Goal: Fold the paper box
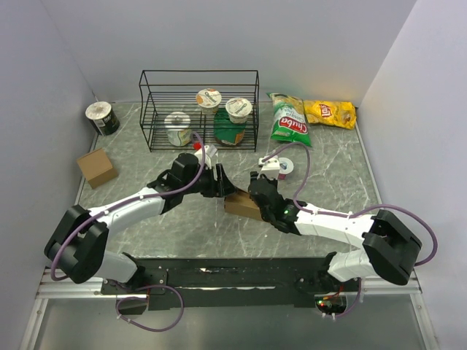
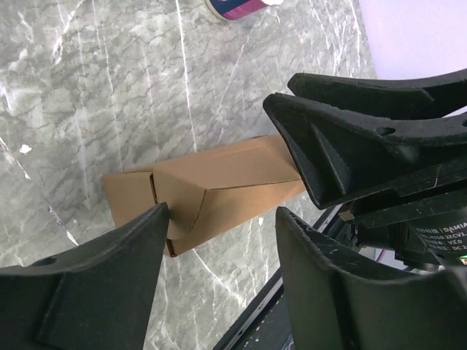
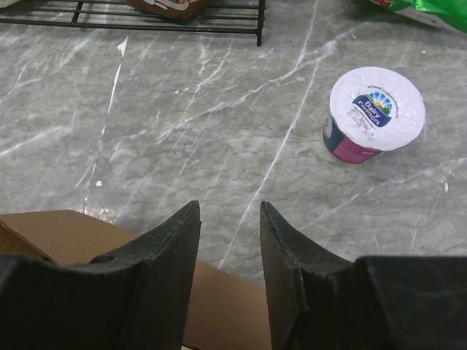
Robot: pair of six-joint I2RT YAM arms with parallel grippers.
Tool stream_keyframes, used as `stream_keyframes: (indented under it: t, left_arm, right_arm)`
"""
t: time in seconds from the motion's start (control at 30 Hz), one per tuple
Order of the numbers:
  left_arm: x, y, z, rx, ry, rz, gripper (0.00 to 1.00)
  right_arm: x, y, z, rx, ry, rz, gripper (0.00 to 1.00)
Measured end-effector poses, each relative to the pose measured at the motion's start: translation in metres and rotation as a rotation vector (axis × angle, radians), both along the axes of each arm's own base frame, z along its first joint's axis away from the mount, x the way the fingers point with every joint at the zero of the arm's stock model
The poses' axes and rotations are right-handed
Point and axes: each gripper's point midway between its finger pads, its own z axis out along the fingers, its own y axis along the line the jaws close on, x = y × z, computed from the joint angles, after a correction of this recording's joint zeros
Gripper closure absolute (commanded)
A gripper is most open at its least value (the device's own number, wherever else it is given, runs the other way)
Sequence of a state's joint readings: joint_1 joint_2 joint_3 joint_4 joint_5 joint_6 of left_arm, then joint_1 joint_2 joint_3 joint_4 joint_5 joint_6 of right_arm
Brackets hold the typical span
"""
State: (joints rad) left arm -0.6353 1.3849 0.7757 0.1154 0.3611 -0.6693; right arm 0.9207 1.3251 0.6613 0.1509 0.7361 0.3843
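The paper box (image 1: 241, 204) is an oblong brown carton lying on the marble table between both arms. In the left wrist view the paper box (image 2: 219, 179) shows a curved end flap folded in. My left gripper (image 2: 222, 219) is open, its left finger (image 2: 109, 284) beside that flap end and part of the box showing between the jaws. My right gripper (image 3: 228, 210) is open over the paper box (image 3: 58, 233), which lies under its fingers and shows between them, with table beyond. From the top, the left gripper (image 1: 221, 184) and right gripper (image 1: 255, 191) meet at the carton.
A black wire rack (image 1: 198, 109) at the back holds several cups. A green chips bag (image 1: 288, 120) and a yellow one (image 1: 330, 113) lie at the back right. A white-lidded yoghurt cup (image 3: 373, 113) stands near the right arm. A small squarish box (image 1: 96, 168) and a tin (image 1: 102, 118) are at the left.
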Motion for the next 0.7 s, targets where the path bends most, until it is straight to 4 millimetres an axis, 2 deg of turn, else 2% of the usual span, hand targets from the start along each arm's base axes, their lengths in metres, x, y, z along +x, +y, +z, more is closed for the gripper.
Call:
stream_keyframes:
  t: [0.13,0.57,0.67,0.7]
  left_arm:
    - [0.001,0.001,-0.001,-0.002,0.007,0.007,0.44]
    - [0.000,0.001,-0.008,-0.018,0.043,0.020,0.46]
    - [0.000,0.000,-0.008,-0.020,0.046,0.023,0.36]
    - [0.001,0.000,-0.008,-0.020,0.045,0.023,0.29]
  right_arm:
    - [0.000,0.000,0.000,0.000,-0.001,0.000,0.54]
    - [-0.001,0.000,-0.012,-0.036,0.025,0.006,0.54]
    - [-0.001,-0.001,-0.014,-0.043,0.031,0.008,0.54]
    - [-0.002,0.000,-0.014,-0.043,0.032,0.010,0.54]
